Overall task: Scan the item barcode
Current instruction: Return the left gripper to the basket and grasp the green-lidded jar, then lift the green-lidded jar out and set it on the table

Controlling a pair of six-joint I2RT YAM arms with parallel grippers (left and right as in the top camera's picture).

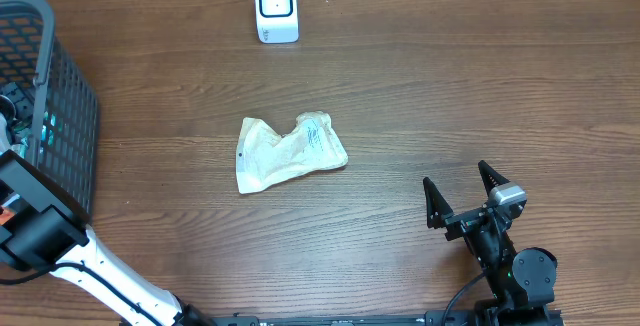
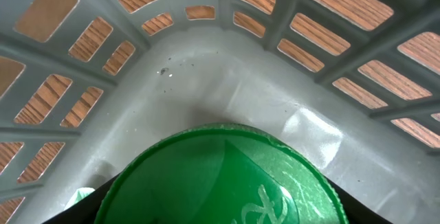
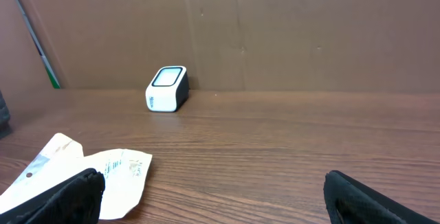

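Reaching my left tool (image 2: 220,214) down into the grey basket (image 2: 227,73), I am looking straight onto a green lid (image 2: 220,176). It is filling the bottom of the left wrist view, right under the tool, with a dark finger showing at either side of it. I cannot tell whether the fingers are spread clear of it or pinching it. The lid is sitting near a corner of the basket floor. On my other side, my right tool (image 1: 455,174) is held level above the table (image 1: 450,86), fingers spread wide and holding nothing. Farther out and to its left, well apart from it, a crumpled pale pouch (image 1: 290,151) is lying on the wood. Beyond that, the white scanner (image 1: 276,8) is standing at the table's far edge.
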